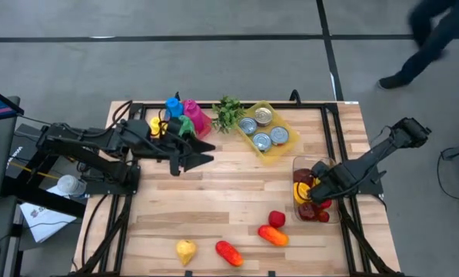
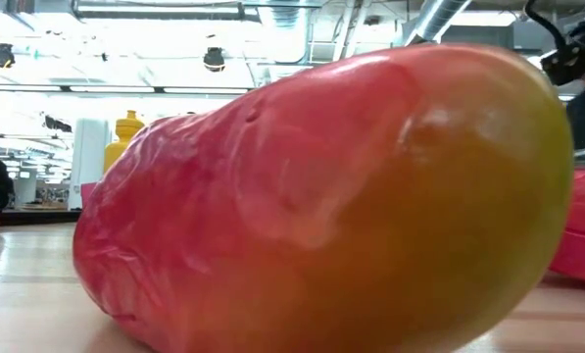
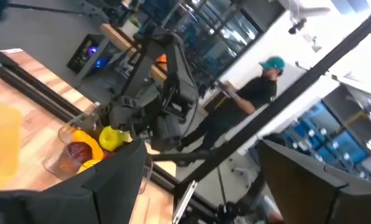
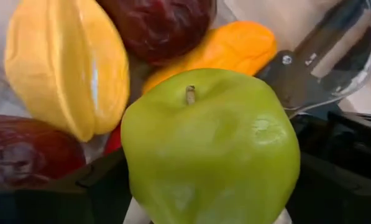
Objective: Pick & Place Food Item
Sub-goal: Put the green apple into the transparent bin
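Note:
A green apple [image 4: 210, 143] with a short stem fills the right wrist view, sitting between my right gripper's [image 4: 210, 193] two dark fingers. My right gripper [image 1: 315, 187] hangs over the clear container [image 1: 300, 163] at the table's right side. That container holds a yellow starfruit [image 4: 67, 68], dark red fruits [image 4: 157, 25] and an orange fruit [image 4: 222, 50]. The left wrist view shows the apple [image 3: 114, 137] just above the container [image 3: 70, 155]. My left gripper [image 1: 201, 156] is open at the table's left middle, pointing right, and touches nothing. My right gripper pinches the green apple by its two sides [image 4: 135, 168], one finger [image 4: 92, 186] on each flank. The fingers come slanting down from the table's right. The apple is lifted, stem toward the camera, just over the fruits in the clear container.
On the near part of the table lie a red fruit [image 1: 276, 219], an orange-red fruit [image 1: 273, 235], a red pepper-like piece [image 1: 229, 252] and a yellow piece [image 1: 185, 250]. A yellow tray of cans [image 1: 265, 131], bottles [image 1: 181, 114] and greens [image 1: 227, 112] stand at the far edge. A red-yellow fruit [image 2: 321, 196] blocks the low view.

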`<state>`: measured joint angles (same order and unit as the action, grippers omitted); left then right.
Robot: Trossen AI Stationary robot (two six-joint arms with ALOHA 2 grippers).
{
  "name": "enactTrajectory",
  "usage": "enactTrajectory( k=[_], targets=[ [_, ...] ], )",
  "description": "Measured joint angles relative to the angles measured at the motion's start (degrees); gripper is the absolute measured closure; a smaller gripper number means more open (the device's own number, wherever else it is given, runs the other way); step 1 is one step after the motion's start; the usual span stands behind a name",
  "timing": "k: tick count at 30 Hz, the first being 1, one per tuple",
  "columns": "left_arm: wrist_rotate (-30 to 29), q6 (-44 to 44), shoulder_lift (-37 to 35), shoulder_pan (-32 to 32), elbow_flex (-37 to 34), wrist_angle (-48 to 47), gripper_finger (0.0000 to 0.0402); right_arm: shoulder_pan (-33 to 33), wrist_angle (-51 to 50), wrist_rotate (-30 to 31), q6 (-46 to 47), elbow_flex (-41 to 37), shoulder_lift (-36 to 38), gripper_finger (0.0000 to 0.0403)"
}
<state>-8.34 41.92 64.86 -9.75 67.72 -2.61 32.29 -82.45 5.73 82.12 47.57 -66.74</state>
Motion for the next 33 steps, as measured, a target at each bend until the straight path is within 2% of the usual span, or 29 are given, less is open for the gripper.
enactTrajectory(
  k=[8, 17, 20, 25, 29, 33],
  targets=[
    [1.37, -2.71, 0.0, -4.71, 0.0, -3.11, 0.0088, -0.13, 0.67, -1.48, -1.77, 0.03, 0.0, 0.0036],
    [1.93, -2.66, 2.51, -18.75, -0.02, -11.34, 0.0095, -0.17, 5.13, -1.82, -5.46, 0.03, 0.02, 0.0011],
    [-0.16, -3.99, 5.73, -24.23, 0.04, -10.19, 0.0101, -0.17, 7.16, -2.29, -5.83, 0.03, 0.0, 0.001],
    [-0.48, -8.71, 13.63, -30.94, 0.02, -16.75, 0.0107, 0.08, 11.28, -2.94, -5.79, 0.03, 0.0, 0.001],
    [-0.48, -9.32, 20.92, -33.76, 0.0, -23.66, 0.0108, 0.31, 13.2, -2.95, -6.82, 0.03, 0.0, 0.001],
    [-0.69, -13.11, 27.4, -34.76, 0.0, -25.44, 0.0108, 0.28, 13.14, -2.94, -8.46, 0.03, 0.0, 0.001]
  ],
)
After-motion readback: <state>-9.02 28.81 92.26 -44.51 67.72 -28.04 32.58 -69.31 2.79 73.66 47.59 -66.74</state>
